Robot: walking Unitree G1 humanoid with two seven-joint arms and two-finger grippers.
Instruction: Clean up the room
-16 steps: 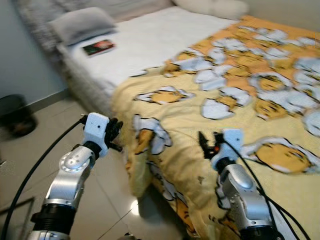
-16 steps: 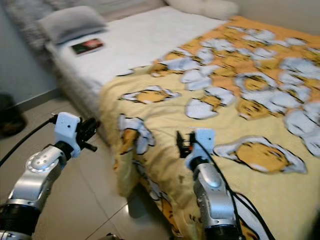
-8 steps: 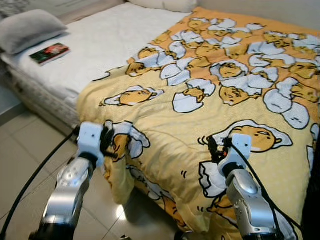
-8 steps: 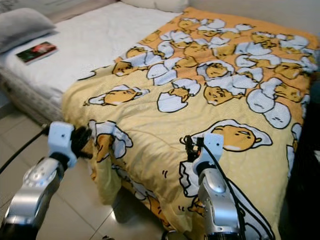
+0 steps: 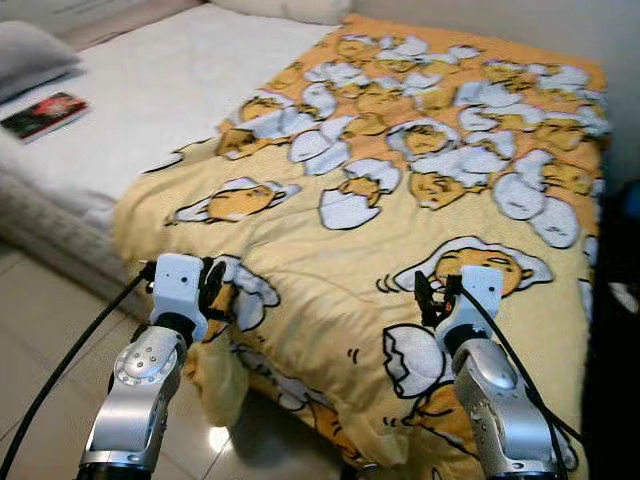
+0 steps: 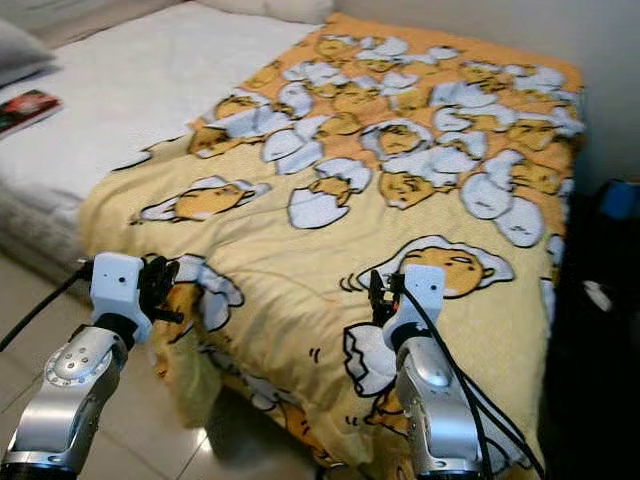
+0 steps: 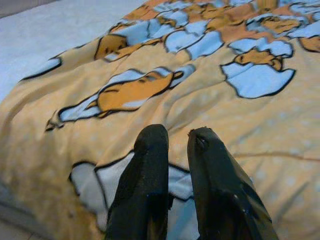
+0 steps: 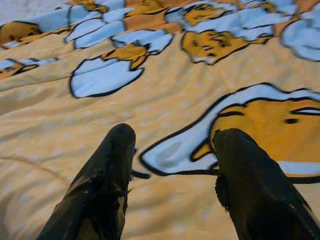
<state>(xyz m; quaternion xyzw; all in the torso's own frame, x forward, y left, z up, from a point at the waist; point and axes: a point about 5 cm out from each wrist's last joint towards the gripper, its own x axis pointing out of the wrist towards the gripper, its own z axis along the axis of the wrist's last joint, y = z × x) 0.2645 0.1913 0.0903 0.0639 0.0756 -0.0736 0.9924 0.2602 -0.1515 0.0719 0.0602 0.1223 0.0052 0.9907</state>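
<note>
A yellow blanket [image 5: 400,200] printed with cartoon eggs covers the right part of a bed, and its near corner hangs over the edge toward the floor. My left gripper [image 5: 213,290] hovers at that hanging corner, its fingers [image 7: 150,150] pressed nearly together with no cloth between them. My right gripper [image 5: 430,297] is held just above the blanket near the foot edge, and its fingers [image 8: 117,150] stand wide apart with nothing in them.
The white sheet [image 5: 170,90] lies bare on the bed's left side. A book [image 5: 42,113] lies on it next to a grey pillow [image 5: 30,55]. Tiled floor [image 5: 40,330] runs along the left. Dark things with a blue patch [image 5: 625,200] stand on the right.
The whole picture has shifted, so the camera has turned right along the bed. The left gripper now stands over the blanket's corner instead of the floor. Both arms have moved.
</note>
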